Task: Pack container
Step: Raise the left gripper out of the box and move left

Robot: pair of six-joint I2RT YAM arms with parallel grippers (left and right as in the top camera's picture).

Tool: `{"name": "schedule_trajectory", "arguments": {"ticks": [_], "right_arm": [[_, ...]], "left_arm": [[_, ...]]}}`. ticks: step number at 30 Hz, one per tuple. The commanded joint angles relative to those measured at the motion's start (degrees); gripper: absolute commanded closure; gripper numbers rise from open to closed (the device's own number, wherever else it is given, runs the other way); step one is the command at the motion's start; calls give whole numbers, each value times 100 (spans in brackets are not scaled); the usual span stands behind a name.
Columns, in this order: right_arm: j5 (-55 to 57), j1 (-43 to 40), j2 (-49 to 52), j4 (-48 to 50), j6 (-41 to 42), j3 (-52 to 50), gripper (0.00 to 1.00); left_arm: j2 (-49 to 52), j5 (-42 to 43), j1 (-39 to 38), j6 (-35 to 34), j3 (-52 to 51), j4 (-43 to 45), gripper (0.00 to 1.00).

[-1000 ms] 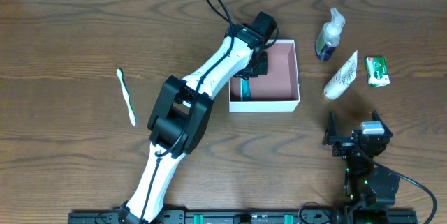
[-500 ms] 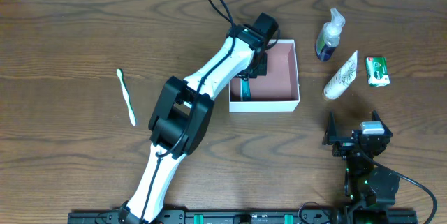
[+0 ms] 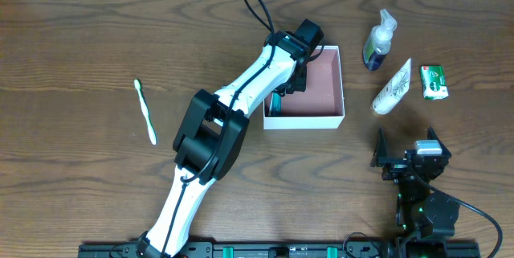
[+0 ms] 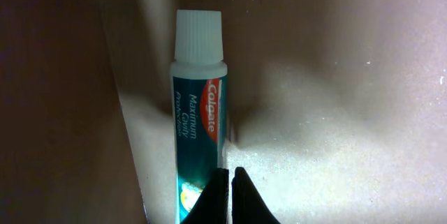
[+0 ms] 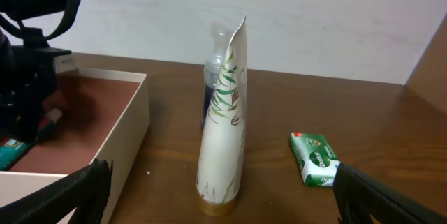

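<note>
The container [image 3: 331, 81] is a square white box with a dusty pink inside, right of the table's middle. A teal Colgate toothpaste tube [image 3: 275, 104] lies inside it along the left wall, and shows cap up in the left wrist view [image 4: 199, 112]. My left gripper [image 3: 295, 77] is inside the container, shut and empty, with its tips [image 4: 230, 182] just beside the tube's lower end above the pink floor [image 4: 335, 112]. My right gripper [image 3: 409, 158] is open and empty near the front right, apart from everything.
A green and white toothbrush [image 3: 145, 112] lies at the left. Right of the container are a pump bottle [image 3: 377, 41], a white leaf-print tube [image 3: 392, 88] [image 5: 223, 133] and a green soap bar [image 3: 434, 81] [image 5: 314, 158]. The container's white wall [image 5: 126, 133] shows in the right wrist view.
My left gripper has shifted slightly to the front and left inside the container. The toothpaste now lies closer to the left wall. The right arm has not moved.
</note>
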Motion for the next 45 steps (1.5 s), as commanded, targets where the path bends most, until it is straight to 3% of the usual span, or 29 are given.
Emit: {"name": "schedule_trajectory", "arguments": {"ticks": [1, 28, 45], "right_arm": [[0, 83, -31, -9, 72, -20, 1], [0, 83, -31, -9, 72, -20, 1], [0, 83, -31, -9, 72, -20, 1]], "left_arm": [[125, -221, 9, 57, -28, -33, 94], [111, -575, 9, 13, 205, -162, 94], [-450, -575, 111, 42, 1274, -444, 94]]}}
